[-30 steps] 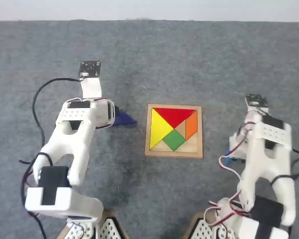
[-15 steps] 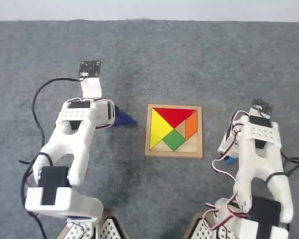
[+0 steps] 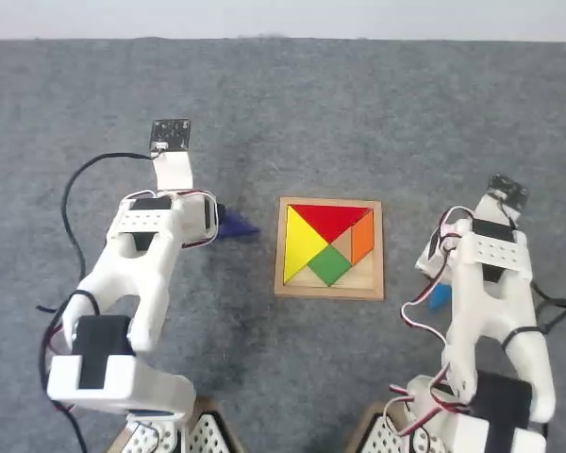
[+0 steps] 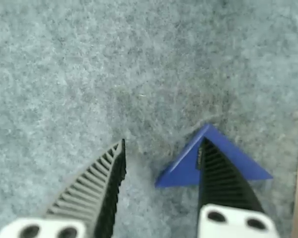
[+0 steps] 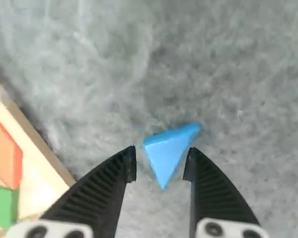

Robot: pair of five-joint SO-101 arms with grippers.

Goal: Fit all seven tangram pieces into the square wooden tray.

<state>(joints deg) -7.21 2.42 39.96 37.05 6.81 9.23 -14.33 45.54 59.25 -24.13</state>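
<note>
The square wooden tray (image 3: pixel 328 295) lies mid-table and holds a red triangle (image 3: pixel 328 219), a yellow triangle (image 3: pixel 300 247), an orange piece (image 3: pixel 362 238) and a green square (image 3: pixel 329 265). To its left a dark blue triangle (image 3: pixel 236 225) rests on the carpet; my left gripper (image 4: pixel 162 146) stands open over it, with one finger (image 4: pixel 216 173) covering part of the piece (image 4: pixel 186 166). A light blue triangle (image 3: pixel 440 296) lies right of the tray. My right gripper (image 5: pixel 161 151) is open, and that triangle (image 5: pixel 169 145) sits between its fingertips.
Grey carpet covers the whole table. The tray's corner (image 5: pixel 25 144) with its orange and green pieces is close beside the right gripper. Both arm bases stand at the near edge, with cables trailing by each.
The right arm has swung a little to the right over the light blue triangle, which now shows more beside it. The left arm has stayed still.
</note>
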